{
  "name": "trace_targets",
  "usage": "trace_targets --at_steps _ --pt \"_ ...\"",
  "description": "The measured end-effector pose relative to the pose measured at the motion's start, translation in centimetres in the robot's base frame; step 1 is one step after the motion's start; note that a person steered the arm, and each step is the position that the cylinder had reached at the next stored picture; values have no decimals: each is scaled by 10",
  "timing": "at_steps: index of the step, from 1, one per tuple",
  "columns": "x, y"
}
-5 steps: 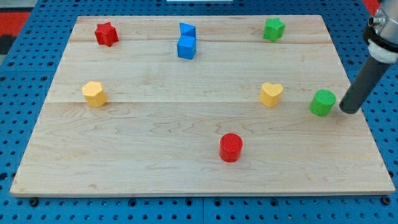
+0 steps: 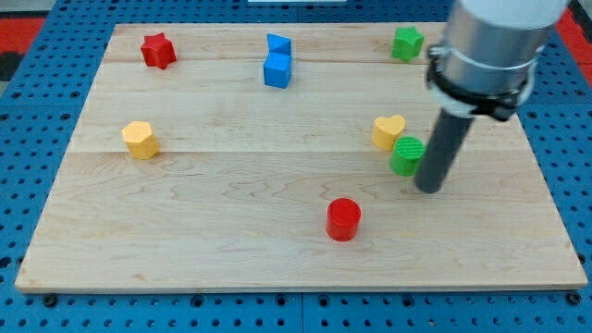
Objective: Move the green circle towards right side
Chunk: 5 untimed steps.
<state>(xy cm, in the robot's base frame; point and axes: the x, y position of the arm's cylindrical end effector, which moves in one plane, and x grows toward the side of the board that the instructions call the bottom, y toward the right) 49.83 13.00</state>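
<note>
The green circle [image 2: 405,155] stands right of the board's middle, touching the yellow heart [image 2: 388,131] at its upper left. My tip [image 2: 428,188] rests on the board just right of and slightly below the green circle, the rod pressed against its right side.
A green star [image 2: 406,43] sits at the view's top right, just left of the arm. Two blue blocks [image 2: 277,63] sit at top centre, a red star [image 2: 158,50] at top left, a yellow hexagon [image 2: 140,140] at left, a red circle [image 2: 343,219] at bottom centre.
My tip moved left from the board's right edge, pushing the green circle left into the yellow heart, which also shifted left and up a little.
</note>
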Motion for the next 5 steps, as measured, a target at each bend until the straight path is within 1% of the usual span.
trace_targets --at_steps 1,2,3,4,5 --pt "-11 -41" --pt "-38 -12" --pt "-53 23" --pt "-30 31" --pt "-63 13"
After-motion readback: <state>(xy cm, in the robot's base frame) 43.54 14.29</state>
